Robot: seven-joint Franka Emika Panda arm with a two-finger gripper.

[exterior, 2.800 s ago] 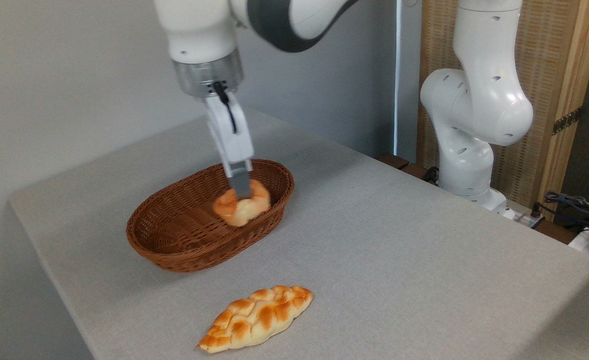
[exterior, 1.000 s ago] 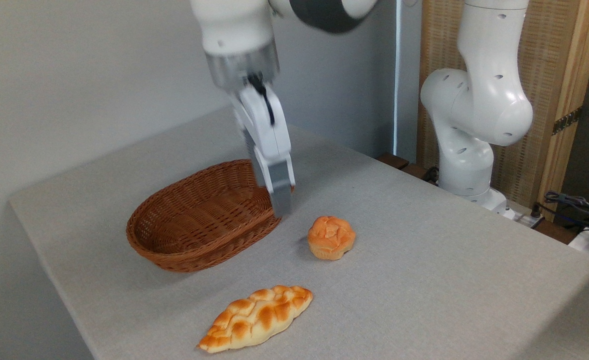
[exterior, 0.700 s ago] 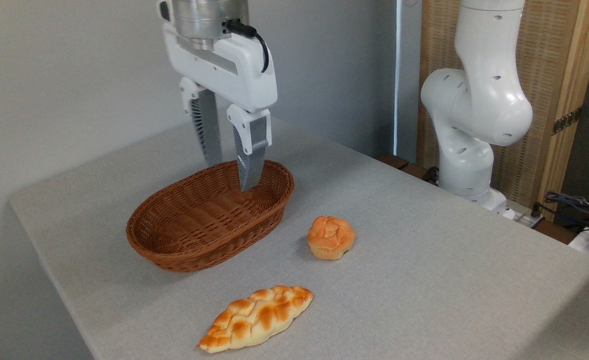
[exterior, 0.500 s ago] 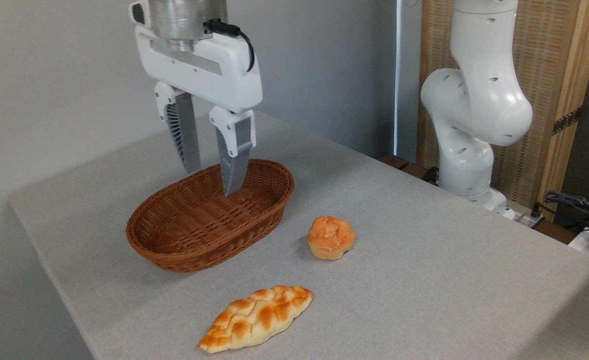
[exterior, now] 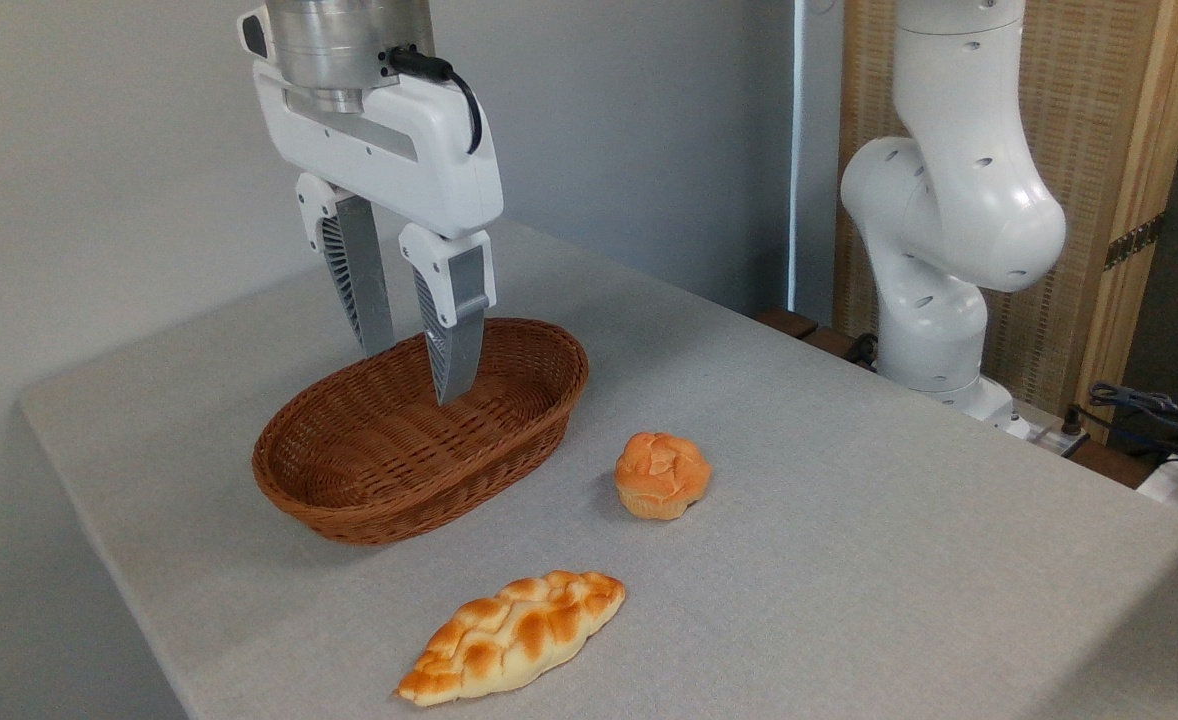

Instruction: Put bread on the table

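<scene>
the bread (exterior: 662, 474) sits upright on the table (exterior: 849, 520), just right of the wicker basket (exterior: 419, 435) and apart from it. the gripper (exterior: 411, 372) hangs over the basket, fingers spread with nothing between them. a braided loaf (exterior: 512, 635) lies nearer the front edge.

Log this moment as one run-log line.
tool: open, empty, above wicker basket | muffin bun: on table, right of basket | braided loaf: on table
</scene>
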